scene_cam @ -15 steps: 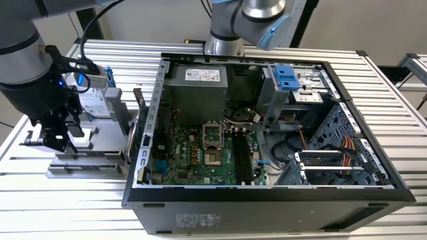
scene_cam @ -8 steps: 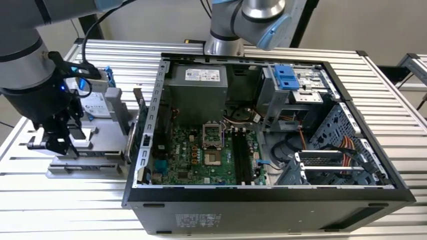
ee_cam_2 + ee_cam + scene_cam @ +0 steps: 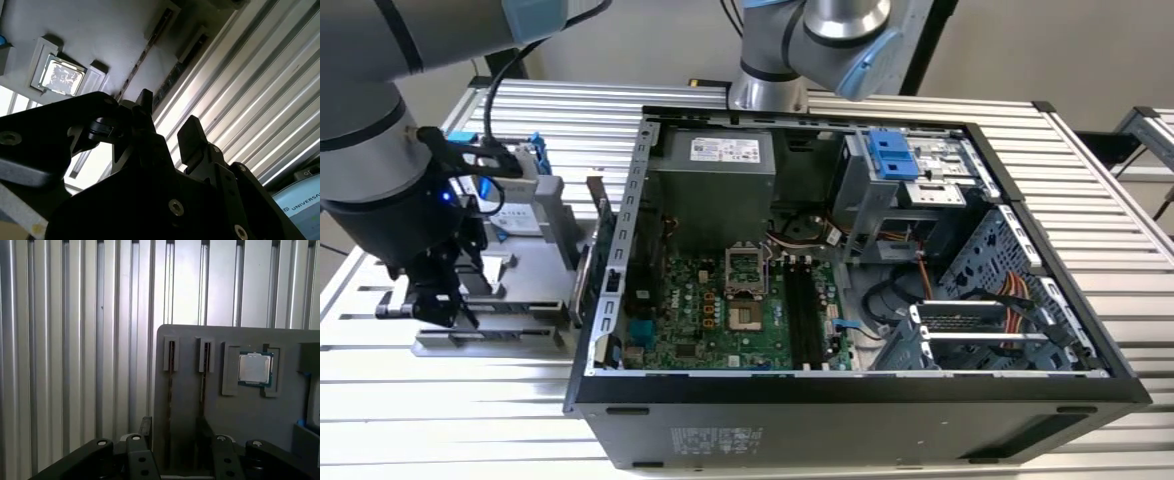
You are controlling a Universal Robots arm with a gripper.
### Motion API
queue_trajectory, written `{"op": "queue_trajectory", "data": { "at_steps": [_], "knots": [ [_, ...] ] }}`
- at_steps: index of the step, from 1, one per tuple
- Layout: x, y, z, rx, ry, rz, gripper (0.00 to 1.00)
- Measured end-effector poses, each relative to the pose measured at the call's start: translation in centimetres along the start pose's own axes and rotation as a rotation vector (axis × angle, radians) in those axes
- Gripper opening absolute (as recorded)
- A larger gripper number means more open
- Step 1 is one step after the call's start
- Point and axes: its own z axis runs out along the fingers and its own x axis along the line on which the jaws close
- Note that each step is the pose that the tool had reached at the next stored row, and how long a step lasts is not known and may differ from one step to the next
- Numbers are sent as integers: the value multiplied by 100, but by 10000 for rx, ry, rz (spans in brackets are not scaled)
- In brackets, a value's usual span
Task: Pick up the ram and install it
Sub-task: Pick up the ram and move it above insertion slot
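Observation:
In the exterior view my gripper [image 3: 434,305] hangs low over a grey parts holder [image 3: 494,335] at that view's left, beside the open computer case [image 3: 854,385]. In both wrist views the holder [image 3: 235,415] carries two narrow slots, each with a thin dark board standing on edge. The ram [image 3: 169,390] in one slot runs between my black fingers [image 3: 145,426], and a second strip [image 3: 202,385] lines up with the other finger. My gripper [image 3: 175,432] is open and holds nothing. From the second wrist view, the ram [image 3: 142,60] lies just beyond my gripper [image 3: 167,117].
A processor chip [image 3: 255,368] sits in a recess of the holder. A hard drive in a blue frame [image 3: 520,205] and a card stand on the holder behind my arm. The case's motherboard [image 3: 720,310] has long black memory slots [image 3: 807,310]. The table is ribbed aluminium [image 3: 75,340].

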Motion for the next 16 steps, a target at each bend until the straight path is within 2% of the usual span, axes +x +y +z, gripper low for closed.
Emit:
{"op": "queue_trajectory", "data": {
  "at_steps": [5,11,16],
  "knots": [
    [13,0,83,1,-1,0,100],
    [14,1,150,1,0,-4,100],
    [13,0,206,60,-1,-29,100]
  ]
}}
